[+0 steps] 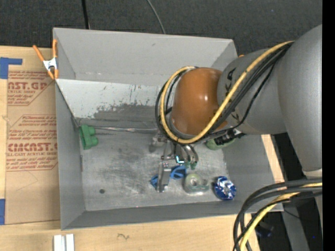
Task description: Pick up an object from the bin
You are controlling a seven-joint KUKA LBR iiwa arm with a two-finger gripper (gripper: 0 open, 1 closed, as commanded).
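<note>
Here our tool (164, 181) sits over a blue piece (178, 173).
We cannot tell if it is spread or pinching.

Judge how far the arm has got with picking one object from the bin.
Reach looks done: the gripper is low over the bin floor, beside a small blue piece and a blue ring-shaped thing. In hand: nothing is visibly lifted. Left: the grasp and lift. The green block, the pale round object and the blue-and-white ball lie on the floor.
</note>
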